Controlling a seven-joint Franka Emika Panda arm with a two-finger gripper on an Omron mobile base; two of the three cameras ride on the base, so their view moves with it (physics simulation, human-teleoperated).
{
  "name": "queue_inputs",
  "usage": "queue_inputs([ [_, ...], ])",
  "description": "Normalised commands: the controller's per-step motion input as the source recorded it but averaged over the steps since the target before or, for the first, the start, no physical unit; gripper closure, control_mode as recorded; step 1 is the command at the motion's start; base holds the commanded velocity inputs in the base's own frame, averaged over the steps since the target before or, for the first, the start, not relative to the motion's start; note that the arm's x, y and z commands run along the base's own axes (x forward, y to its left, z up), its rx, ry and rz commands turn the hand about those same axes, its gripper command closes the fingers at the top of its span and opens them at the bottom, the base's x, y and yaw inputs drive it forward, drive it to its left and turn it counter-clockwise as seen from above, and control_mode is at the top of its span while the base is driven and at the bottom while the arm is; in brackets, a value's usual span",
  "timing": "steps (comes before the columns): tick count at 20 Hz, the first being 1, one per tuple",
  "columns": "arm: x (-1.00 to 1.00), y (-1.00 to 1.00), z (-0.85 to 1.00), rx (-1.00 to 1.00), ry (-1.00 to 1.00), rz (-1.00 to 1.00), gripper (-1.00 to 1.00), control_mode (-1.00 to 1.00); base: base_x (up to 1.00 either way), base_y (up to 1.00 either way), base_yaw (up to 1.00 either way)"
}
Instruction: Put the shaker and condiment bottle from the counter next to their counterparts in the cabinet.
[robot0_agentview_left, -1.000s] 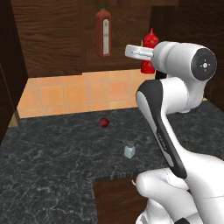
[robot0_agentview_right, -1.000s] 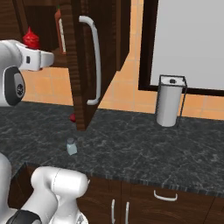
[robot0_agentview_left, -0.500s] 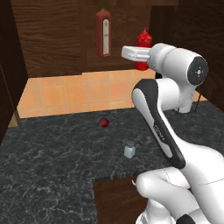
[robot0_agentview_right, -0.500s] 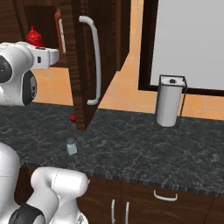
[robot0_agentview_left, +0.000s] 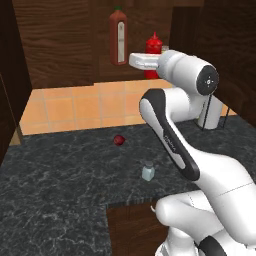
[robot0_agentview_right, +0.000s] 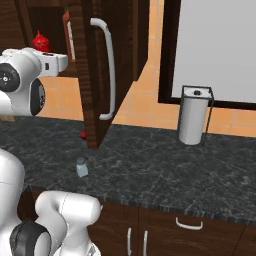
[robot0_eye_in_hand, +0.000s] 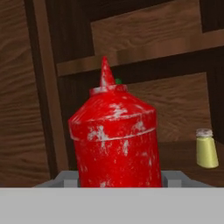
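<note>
My gripper (robot0_eye_in_hand: 118, 177) is shut on the condiment bottle (robot0_eye_in_hand: 114, 135), a small all-red squeeze bottle with a pointed nozzle, held upright at the cabinet (robot0_agentview_left: 60, 45) opening. The condiment bottle (robot0_agentview_left: 153, 46) hangs just right of the tall red bottle (robot0_agentview_left: 118, 37) with white label and green cap. A yellowish shaker (robot0_eye_in_hand: 206, 148) stands on the plank shelf (robot0_eye_in_hand: 183, 154) to the right behind it. The pale grey-blue shaker (robot0_agentview_left: 148, 171) stands on the counter (robot0_agentview_left: 60, 175), also in the right base view (robot0_agentview_right: 82, 167), far below the gripper (robot0_agentview_left: 151, 64).
A small dark-red round thing (robot0_agentview_left: 118, 140) lies on the counter behind the shaker. The open cabinet door (robot0_agentview_right: 95, 75) with its white handle (robot0_agentview_right: 107, 70) hangs right of the arm. A paper towel roll (robot0_agentview_right: 194, 115) stands at the back right of the counter.
The arm has carried the condiment bottle leftward, closer to the tall red bottle in the cabinet. The grip holds as before, and the shaker on the counter has not moved.
</note>
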Motion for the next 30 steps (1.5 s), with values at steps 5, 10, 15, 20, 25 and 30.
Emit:
queue_inputs([
  [5,0.15,-0.02,0.0,-0.03,0.0,0.0,1.0,-1.0,0.0,0.0,0.0],
  [10,0.24,0.0,-0.02,-0.06,0.0,0.0,1.0,-1.0,0.0,0.0,0.0],
  [15,0.16,0.0,-0.22,-0.07,0.0,0.0,1.0,-1.0,0.0,0.0,0.0],
  [20,0.07,0.0,-0.1,0.0,-0.09,0.0,1.0,-1.0,0.0,0.0,0.0],
  [25,0.14,0.0,-0.07,0.0,-0.1,0.0,1.0,-1.0,0.0,0.0,0.0],
  [30,0.44,0.0,-0.03,0.0,-0.01,0.0,1.0,-1.0,0.0,0.0,0.0],
])
